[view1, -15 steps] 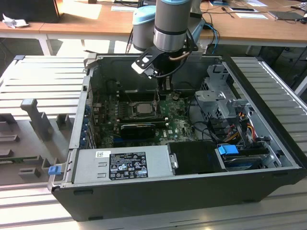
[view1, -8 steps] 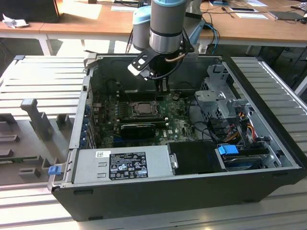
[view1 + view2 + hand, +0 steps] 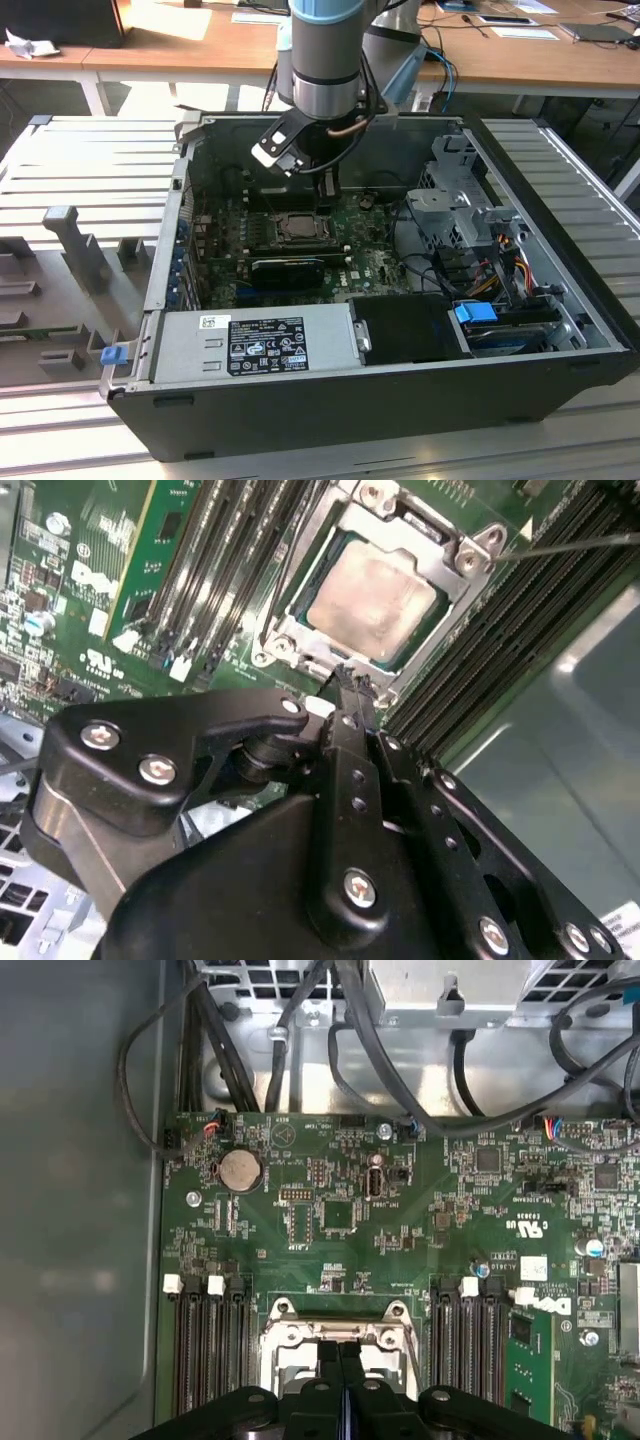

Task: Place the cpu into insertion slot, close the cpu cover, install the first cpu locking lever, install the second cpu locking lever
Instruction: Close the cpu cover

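The cpu (image 3: 375, 595) lies flat in the insertion slot (image 3: 276, 227), its pale metal face showing through the window of the cpu cover (image 3: 468, 558). The silver frame of the cover is down around the chip and also shows in the first wrist view (image 3: 335, 1333). A thin wire lever (image 3: 570, 544) runs off from one corner of the frame. My gripper (image 3: 350, 680) is shut, its black fingertips pressed together right at the frame's near edge. In the exterior view the gripper (image 3: 325, 198) hangs just above the socket's right side. In the first wrist view it (image 3: 340, 1358) sits over the frame.
Memory slots (image 3: 215, 570) flank the socket on both sides. A black finned card (image 3: 288, 270) lies in front of it, then the power supply (image 3: 255, 345). A drive cage (image 3: 455, 200) and cable bundles (image 3: 400, 1080) stand on the exterior view's right. Case walls surround the board.
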You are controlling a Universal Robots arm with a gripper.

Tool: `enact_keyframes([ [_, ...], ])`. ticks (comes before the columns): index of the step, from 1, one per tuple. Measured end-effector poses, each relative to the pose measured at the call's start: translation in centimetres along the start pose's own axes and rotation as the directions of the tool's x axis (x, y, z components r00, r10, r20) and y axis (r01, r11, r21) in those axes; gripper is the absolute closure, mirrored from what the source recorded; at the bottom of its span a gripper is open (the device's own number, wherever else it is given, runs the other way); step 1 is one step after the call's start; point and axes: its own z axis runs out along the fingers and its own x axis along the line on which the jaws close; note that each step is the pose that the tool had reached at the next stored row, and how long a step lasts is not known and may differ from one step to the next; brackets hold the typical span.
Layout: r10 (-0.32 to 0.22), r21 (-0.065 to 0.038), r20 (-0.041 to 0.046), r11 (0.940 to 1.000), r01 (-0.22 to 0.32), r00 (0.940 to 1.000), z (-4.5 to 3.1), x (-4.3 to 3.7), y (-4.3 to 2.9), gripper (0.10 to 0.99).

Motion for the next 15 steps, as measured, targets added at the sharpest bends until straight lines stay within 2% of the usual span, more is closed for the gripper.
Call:
enact_keyframes([
  [5, 0.000, 0.001, 0.0000, 1.0000, 0.000, 1.0000, 0.10, 0.01, -1.16, 0.980],
  [15, 0.000, 0.001, 0.0000, 1.0000, 0.000, 1.0000, 0.04, 0.03, -2.14, 0.980],
])
